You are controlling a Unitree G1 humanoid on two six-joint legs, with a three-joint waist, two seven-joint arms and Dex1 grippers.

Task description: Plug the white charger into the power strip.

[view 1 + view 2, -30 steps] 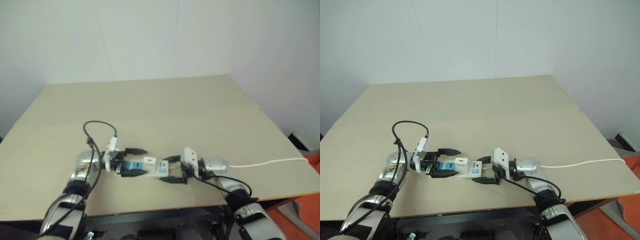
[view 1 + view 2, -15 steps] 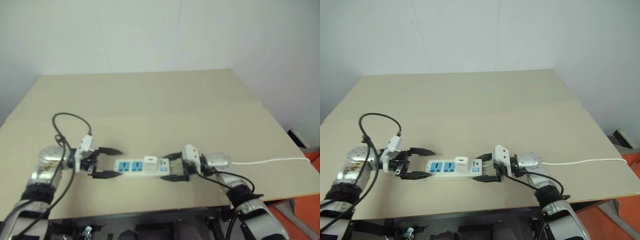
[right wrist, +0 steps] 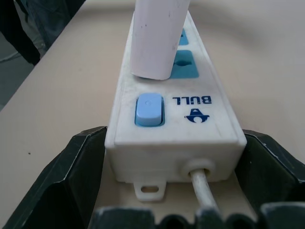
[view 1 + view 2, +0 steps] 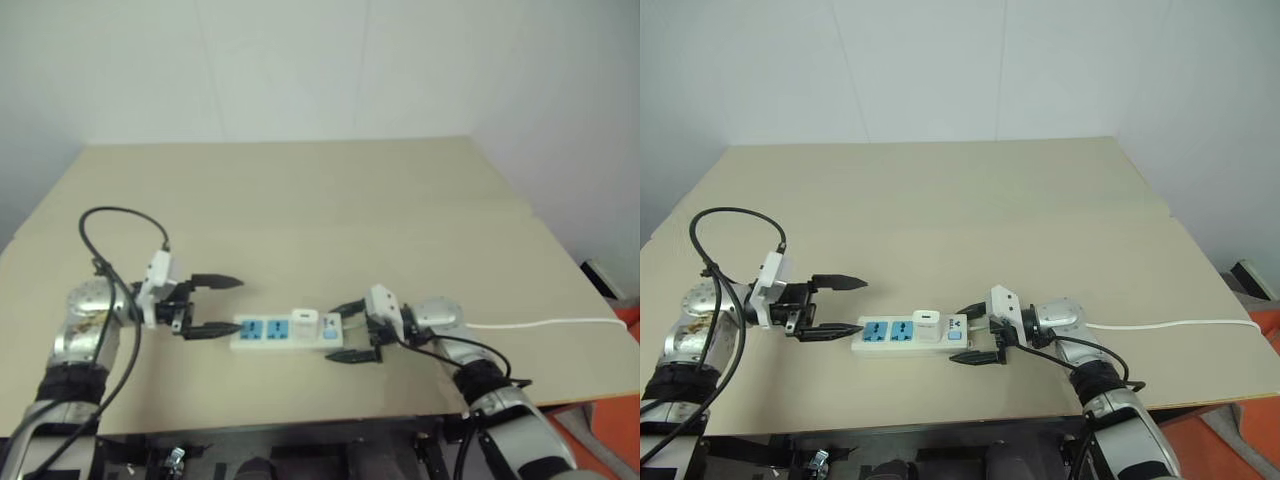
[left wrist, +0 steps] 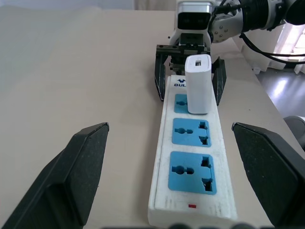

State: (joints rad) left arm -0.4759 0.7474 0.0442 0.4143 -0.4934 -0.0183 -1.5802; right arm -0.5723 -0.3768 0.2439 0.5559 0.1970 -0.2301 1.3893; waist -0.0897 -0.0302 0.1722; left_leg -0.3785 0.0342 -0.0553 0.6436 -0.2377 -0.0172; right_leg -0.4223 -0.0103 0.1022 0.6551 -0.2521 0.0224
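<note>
The power strip [image 4: 275, 333] lies on the beige table [image 4: 300, 210] near its front edge. The white charger [image 4: 303, 320] stands upright in the blue socket nearest the strip's switch end [image 3: 148, 110]; the other two sockets [image 5: 189, 172] are bare. My left gripper [image 4: 228, 305] is open, just off the strip's free end and well above the table. In the left wrist view its fingers [image 5: 78, 174] stand far out on both sides of the strip. My right gripper [image 4: 338, 332] is open, and its fingers [image 3: 74, 179] flank the switch end close to its sides.
The strip's thin white cord [image 4: 545, 323] runs right along the table to its right edge. A black cable [image 4: 110, 215] loops above my left wrist. The table's front edge is close below the strip. A wide stretch of bare tabletop lies behind the strip.
My left gripper has drawn back to the left off the strip and risen a little, staying open. The right gripper's fingers have spread slightly at the switch end. The charger stays in its socket.
</note>
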